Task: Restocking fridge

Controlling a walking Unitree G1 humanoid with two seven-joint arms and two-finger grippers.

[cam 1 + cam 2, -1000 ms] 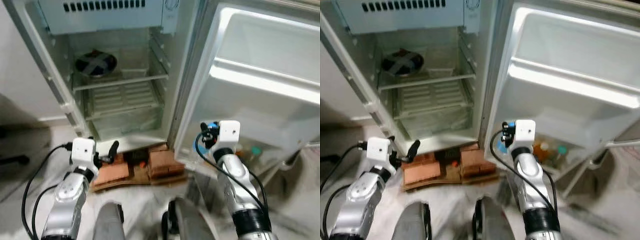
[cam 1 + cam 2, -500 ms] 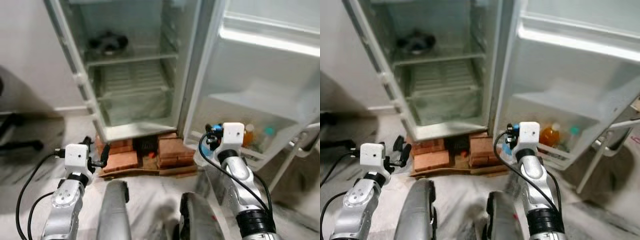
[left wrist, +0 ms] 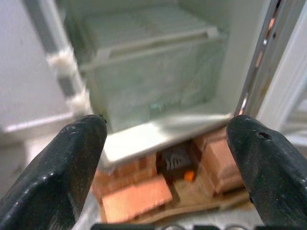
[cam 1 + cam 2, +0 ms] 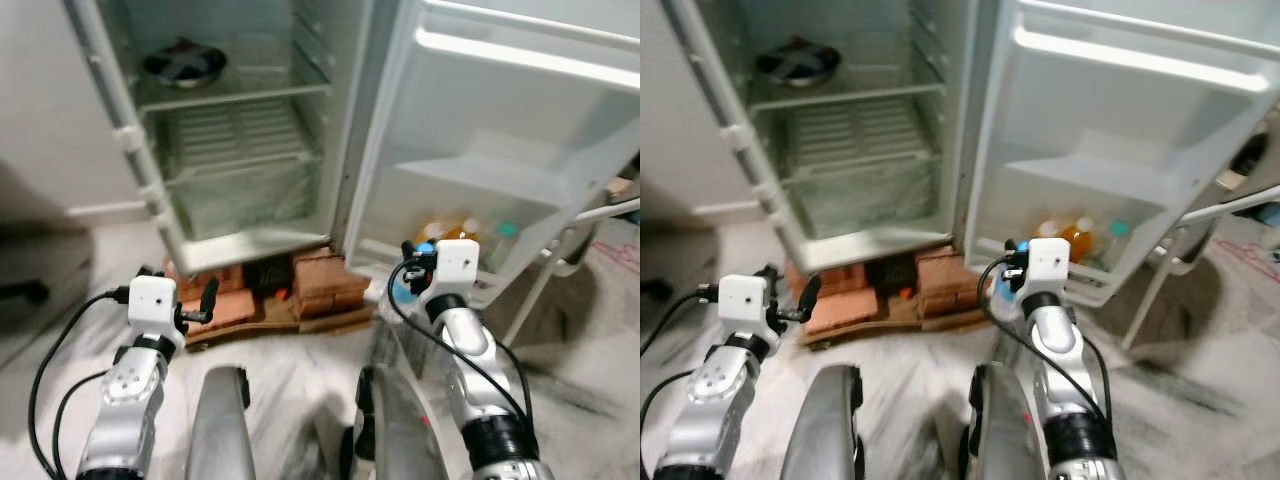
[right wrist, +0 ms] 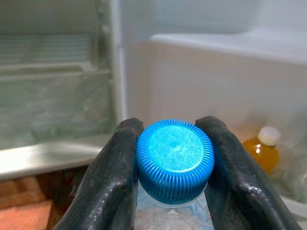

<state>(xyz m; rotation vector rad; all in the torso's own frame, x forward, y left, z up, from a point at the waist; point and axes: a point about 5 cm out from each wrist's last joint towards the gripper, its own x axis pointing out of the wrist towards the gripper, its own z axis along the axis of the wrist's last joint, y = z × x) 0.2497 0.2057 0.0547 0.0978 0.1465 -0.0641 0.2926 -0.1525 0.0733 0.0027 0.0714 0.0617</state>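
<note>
As our view has swung toward the white fridge door shelf (image 4: 1080, 285) (holding an orange-filled bottle (image 5: 261, 152)), our right gripper (image 5: 173, 165) stays clenched on the clear blue-capped bottle (image 5: 175, 157); left gripper (image 3: 163, 158) spread, empty.

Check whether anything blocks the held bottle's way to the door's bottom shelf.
Nothing visible does. The right pincer grips the blue-capped bottle facing the open door shelf; the orange bottle already there sits off to one side.

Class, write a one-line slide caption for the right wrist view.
Right claw grips a blue-capped bottle before the open fridge door shelf.
</note>
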